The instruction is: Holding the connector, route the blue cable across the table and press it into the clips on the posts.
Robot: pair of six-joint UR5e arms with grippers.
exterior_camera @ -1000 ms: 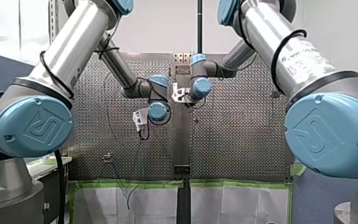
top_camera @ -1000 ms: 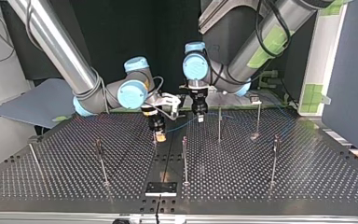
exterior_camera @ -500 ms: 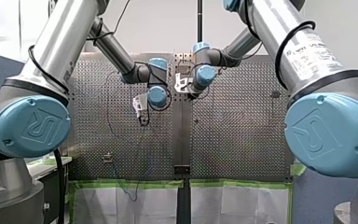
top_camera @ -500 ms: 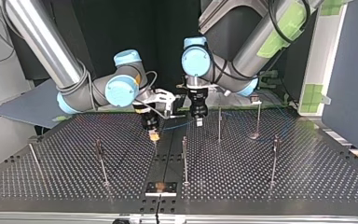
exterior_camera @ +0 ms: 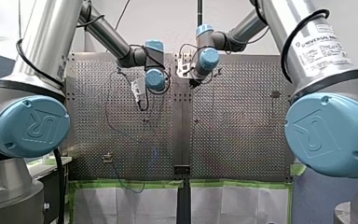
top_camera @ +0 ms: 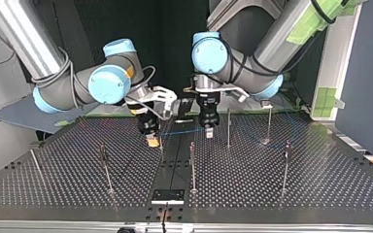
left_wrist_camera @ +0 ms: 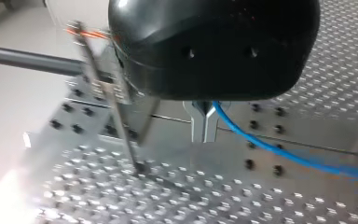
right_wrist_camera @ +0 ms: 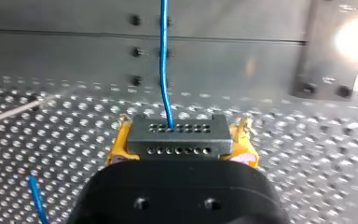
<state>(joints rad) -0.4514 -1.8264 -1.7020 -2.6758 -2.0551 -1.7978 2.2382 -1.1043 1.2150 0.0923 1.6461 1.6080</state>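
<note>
1. Grips the connector in my right gripper, with the yellow pads clamped against its two short ends.
2. Looks like a dark grey, flat block, with two rows of small round holes across the face turned toward the wrist camera.
3. Lies with its long axis crosswise to the gripper, running from pad to pad. Points its holed face up toward the wrist camera.
4. Sends the blue cable out of a hole in the farther row, near the middle. Runs it thin and straight ahead of the gripper, over a smooth strip of plate with bolt holes.
5. In the top view, hangs the connector well above the table, a little left of the middle seam and toward the arms' side.
6. Carries the cable from there almost level toward the view's right, clear of the table, to my left gripper.
7. Pinches the cable there between the metal fingers, which are brought together around it below the black body. Lets it trail off to one side, low over the holes.
8. Stands that gripper just beside a thin upright post, without touching it. Cannot tell from here whether the cable sits in any clip.
</note>
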